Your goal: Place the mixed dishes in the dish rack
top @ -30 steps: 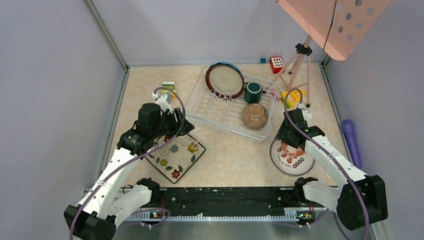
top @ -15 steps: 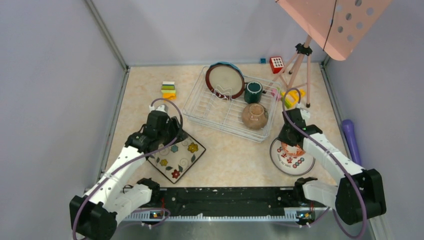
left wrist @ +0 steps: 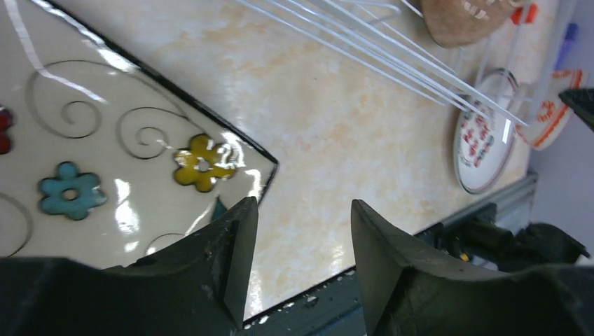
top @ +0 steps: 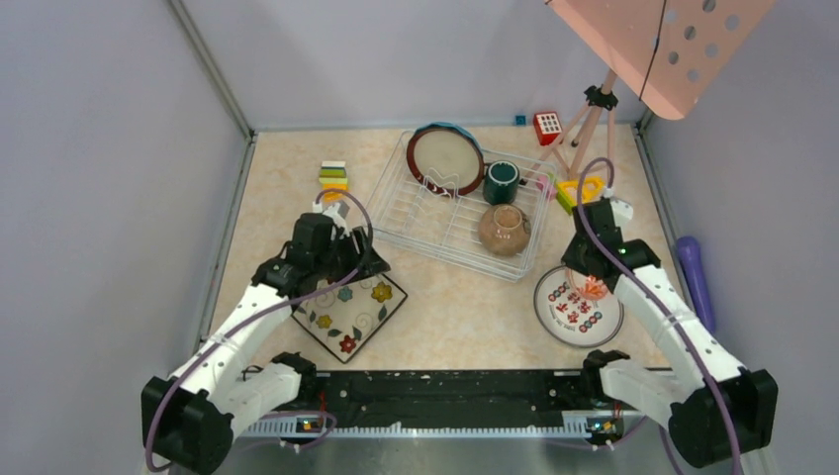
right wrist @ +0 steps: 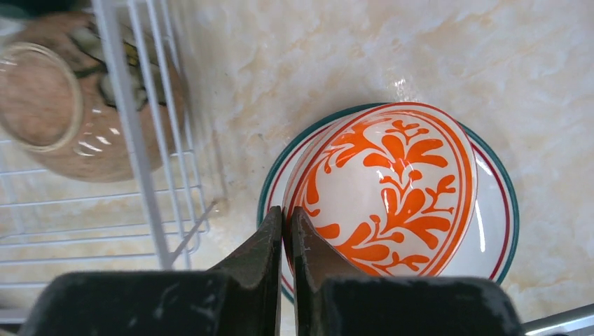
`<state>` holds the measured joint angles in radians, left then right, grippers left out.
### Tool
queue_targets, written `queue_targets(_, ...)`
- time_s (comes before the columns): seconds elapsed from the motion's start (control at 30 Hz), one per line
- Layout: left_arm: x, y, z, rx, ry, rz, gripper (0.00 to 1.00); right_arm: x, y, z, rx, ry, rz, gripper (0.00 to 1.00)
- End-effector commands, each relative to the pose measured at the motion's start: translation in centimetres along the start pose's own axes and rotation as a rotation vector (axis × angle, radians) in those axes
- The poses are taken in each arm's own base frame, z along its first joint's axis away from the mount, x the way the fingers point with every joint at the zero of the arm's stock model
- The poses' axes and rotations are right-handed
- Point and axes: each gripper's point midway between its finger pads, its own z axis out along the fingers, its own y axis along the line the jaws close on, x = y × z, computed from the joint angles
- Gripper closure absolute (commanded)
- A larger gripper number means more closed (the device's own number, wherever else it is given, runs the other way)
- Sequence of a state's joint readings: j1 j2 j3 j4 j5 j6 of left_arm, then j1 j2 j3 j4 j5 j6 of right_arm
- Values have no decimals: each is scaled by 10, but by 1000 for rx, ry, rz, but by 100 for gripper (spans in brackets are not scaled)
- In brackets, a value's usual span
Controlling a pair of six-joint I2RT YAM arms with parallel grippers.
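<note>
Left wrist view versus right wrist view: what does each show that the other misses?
Only the left wrist view: the square floral plate by the open left claw. Only the right wrist view: how the right claw is shut on the rim of the red-white bowl. Both: that bowl, the white red-marked plate, the tan bowl and dish rack wires.
</note>
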<state>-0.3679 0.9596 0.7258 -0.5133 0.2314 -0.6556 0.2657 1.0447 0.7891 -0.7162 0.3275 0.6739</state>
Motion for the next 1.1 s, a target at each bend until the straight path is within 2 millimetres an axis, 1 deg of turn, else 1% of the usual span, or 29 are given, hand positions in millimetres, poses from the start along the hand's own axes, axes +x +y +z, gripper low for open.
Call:
queue_targets(0.0, 1, -57, -7, 314, 49, 96, 42, -65, 15, -63, -116, -196, 82, 100)
queue_targets(0.07, -5, -63, -9, 332, 16, 99, 39, -80, 22, -85, -172, -239, 99, 100)
queue_targets(0.13, -11, -73, -12, 348, -21, 134, 37, -92, 28, -105, -220, -260, 106, 100)
queue_targets(0.2, -16, -85, -15, 356, -58, 178, 35, -102, 41, -125, -302, -280, 120, 100)
queue_targets(0.23, -17, -94, -17, 371, -76, 211, 34, -106, 51, -134, -368, -289, 120, 100)
queue_targets(0.27, -20, -106, -19, 393, -105, 248, 32, -111, 62, -145, -441, -302, 122, 100)
queue_targets(0.33, -26, -125, -20, 417, -166, 307, 28, -115, 86, -165, -600, -319, 123, 100)
queue_targets(0.37, -28, -134, -21, 440, -195, 341, 20, -118, 97, -174, -673, -324, 132, 100)
queue_targets(0.43, -35, -149, -23, 470, -261, 395, 14, -118, 118, -187, -810, -308, 153, 100)
queue_targets(0.47, -39, -155, -24, 480, -295, 418, 9, -117, 128, -192, -872, -290, 163, 100)
queue_targets(0.5, -44, -161, -26, 488, -333, 442, 8, -116, 138, -197, -940, -271, 176, 100)
queue_targets(0.53, -50, -167, -28, 495, -377, 476, 8, -114, 148, -199, -997, -246, 193, 100)
queue_targets(0.6, -55, -179, -33, 505, -442, 533, 8, -113, 166, -209, -1139, -214, 229, 100)
queue_targets(0.63, -58, -184, -34, 507, -473, 562, 6, -110, 172, -211, -1196, -190, 253, 100)
queue_targets(0.7, -63, -192, -34, 503, -515, 603, 3, -111, 182, -218, -1324, -184, 302, 100)
queue_targets(0.77, -67, -201, -32, 497, -534, 627, 2, -112, 187, -224, -1408, -168, 347, 100)
queue_targets(0.8, -67, -207, -31, 508, -538, 647, 1, -111, 189, -220, -1415, -153, 369, 100)
queue_targets(0.87, -64, -217, -25, 527, -545, 679, 1, -114, 188, -219, -1427, -158, 410, 100)
queue_targets(1.03, -61, -242, -15, 533, -560, 768, 1, -118, 182, -207, -1358, -147, 510, 100)
queue_targets(1.07, -63, -244, -11, 515, -568, 766, 1, -118, 181, -205, -1349, -142, 528, 100)
